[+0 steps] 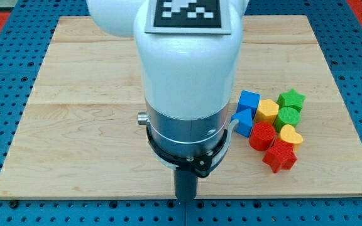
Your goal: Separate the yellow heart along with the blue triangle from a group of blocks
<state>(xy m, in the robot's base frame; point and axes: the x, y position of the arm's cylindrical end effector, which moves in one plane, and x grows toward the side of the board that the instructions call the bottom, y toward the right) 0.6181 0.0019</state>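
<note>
Yellow heart (291, 134) & blue triangle (244, 122) in cluster, view's right of my tip (185, 198).

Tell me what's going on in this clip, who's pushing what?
A single arm with a rod is working a wooden board. My tip sits near the view's bottom edge, left of the blocks and touching none. All the blocks are bunched at the view's right: blue triangle, blue cube, yellow hexagon, two green blocks, yellow heart, red cylinder, red star. Nothing is separated yet.
</note>
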